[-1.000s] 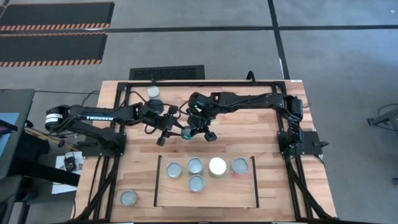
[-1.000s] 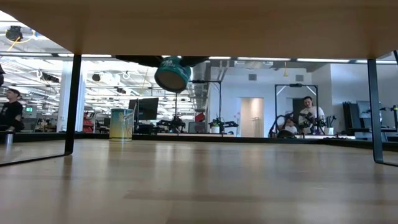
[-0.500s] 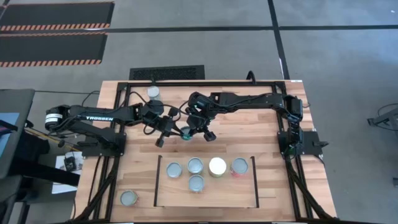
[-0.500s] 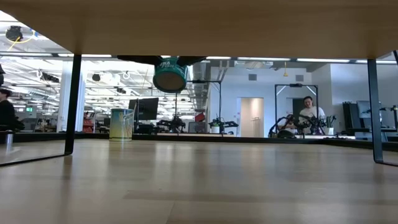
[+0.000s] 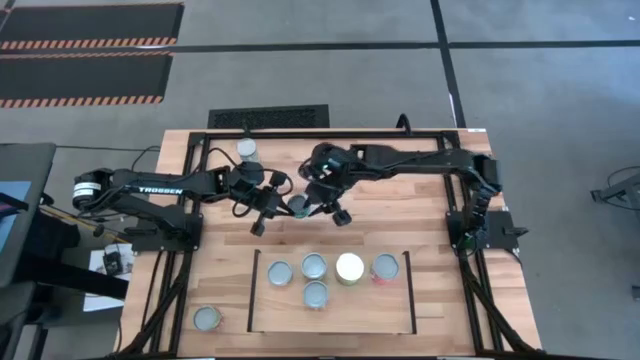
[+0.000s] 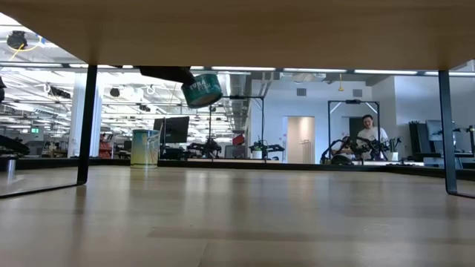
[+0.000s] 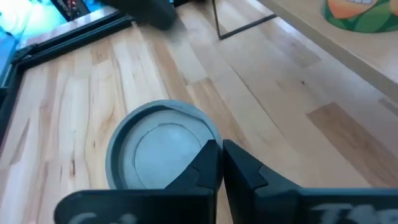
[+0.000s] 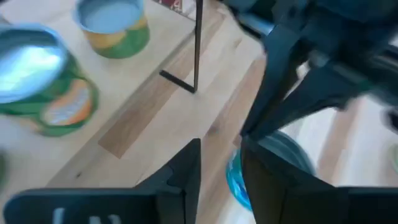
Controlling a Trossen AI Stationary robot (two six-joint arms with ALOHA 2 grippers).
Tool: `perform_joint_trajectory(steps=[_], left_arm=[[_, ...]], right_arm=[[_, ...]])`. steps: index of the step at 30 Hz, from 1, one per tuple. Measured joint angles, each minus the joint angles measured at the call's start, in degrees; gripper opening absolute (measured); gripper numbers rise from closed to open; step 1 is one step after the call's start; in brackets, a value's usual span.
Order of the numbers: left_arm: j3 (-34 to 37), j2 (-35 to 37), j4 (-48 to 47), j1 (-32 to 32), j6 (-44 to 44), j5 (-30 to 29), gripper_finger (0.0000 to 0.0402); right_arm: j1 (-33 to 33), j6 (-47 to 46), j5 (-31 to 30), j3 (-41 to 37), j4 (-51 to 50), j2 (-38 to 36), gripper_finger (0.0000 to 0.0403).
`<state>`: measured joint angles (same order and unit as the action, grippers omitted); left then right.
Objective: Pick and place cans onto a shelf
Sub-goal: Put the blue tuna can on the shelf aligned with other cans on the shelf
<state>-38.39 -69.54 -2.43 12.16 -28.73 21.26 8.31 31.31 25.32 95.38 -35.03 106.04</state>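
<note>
A teal can (image 5: pixel 298 208) with a grey top (image 7: pixel 158 152) hangs in the air over the table's middle, clear of the wood (image 6: pixel 202 89). My left gripper (image 7: pixel 222 158) reaches in from the table's left and is shut on it. My right gripper (image 8: pixel 221 168) stands open just above and to the right of the can (image 5: pixel 330 210), touching nothing. The shelf (image 5: pixel 395 310), a light-wood panel between two black rails, carries several cans, among them a white-topped one (image 5: pixel 350 267). My left gripper pinches the teal can at the edge of its top (image 7: pixel 208 144) between its two fingers. The fingers slant down from the table's left. The can hangs tilted from them, lifted clear of the table (image 6: pixel 202 89).
A silver-topped can (image 5: pixel 207 318) stands at the table's near left, outside the shelf. A white-topped can (image 5: pixel 246 148) stands at the far edge and shows yellow-green in the low view (image 6: pixel 145 147). Black frame tubes (image 5: pixel 190 240) run along the table's sides.
The can has passed from my right gripper to my left. My left gripper has taken hold of it. My right gripper has let go and drawn up and away. The can, which hung with its bottom facing the low camera, now tilts from the left fingers.
</note>
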Motion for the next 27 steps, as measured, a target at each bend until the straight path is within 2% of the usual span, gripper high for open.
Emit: perform_joint_trajectory(steps=[2,4,7,9,10,14,21,27], left_arm=[[0.0,0.0,-0.1,0.0,0.5,0.0,0.0000],[0.0,0.0,-0.1,-0.2,1.0,0.1,0.0000],[-1.4,0.0,-3.4,-0.9,1.3,0.1,0.0000],[-3.3,0.0,-6.2,-1.9,1.4,0.2,0.0000],[-4.3,0.1,-7.6,-2.6,1.3,0.3,0.0000],[-8.9,0.1,-14.0,-5.4,1.4,-0.4,0.0000],[-19.4,0.1,-26.6,-14.0,5.3,-9.3,0.0000],[-27.2,0.1,-34.7,-23.0,10.9,-17.7,0.0000]], right_arm=[[0.6,0.0,-1.4,0.0,-4.1,-2.7,0.0135],[1.5,0.0,-2.5,0.0,-7.1,-4.5,0.0117],[3.5,0.1,-2.8,-2.3,-9.6,-7.7,0.0062],[5.0,0.2,-2.4,-5.5,-7.7,-10.3,0.0020],[5.9,0.1,-1.6,-7.7,-7.0,-11.6,0.0012],[9.0,-3.3,-1.2,-18.8,3.9,-17.1,0.0015],[13.1,-12.7,-2.5,-38.2,27.4,-25.3,0.0010],[13.5,-15.7,-7.8,-46.4,37.1,-28.8,0.0005]])
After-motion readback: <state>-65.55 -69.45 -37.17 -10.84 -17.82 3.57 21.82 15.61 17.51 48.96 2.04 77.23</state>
